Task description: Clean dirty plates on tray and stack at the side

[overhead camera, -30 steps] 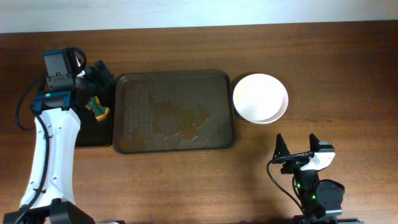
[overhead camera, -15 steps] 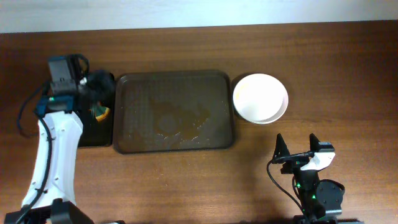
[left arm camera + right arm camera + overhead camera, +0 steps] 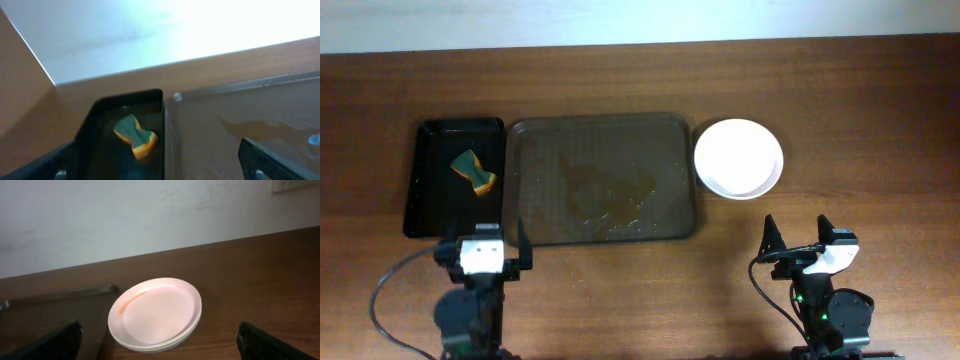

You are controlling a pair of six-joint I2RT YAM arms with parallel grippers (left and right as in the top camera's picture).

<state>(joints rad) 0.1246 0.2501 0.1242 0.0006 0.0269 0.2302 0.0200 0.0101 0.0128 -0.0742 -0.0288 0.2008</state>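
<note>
Now the left arm has drawn back from the black tray [image 3: 430, 205] to the worktop's [image 3: 880, 100] near edge, so wiping looks finished. One brown tray [image 3: 540, 175] lies bare of plates, showing only wet streaks. One stack of white plates [image 3: 738, 157] stands just beside its right rim, with at least two rims discernible. The left end effector [image 3: 485, 242] and right end effector [image 3: 797, 235] both gape, holding nothing. One sponge [image 3: 473, 170] lies in the black tray.

Plates [image 3: 156, 312] stacked, perhaps 3, just beside tray [image 3: 55, 311] corner.
</note>
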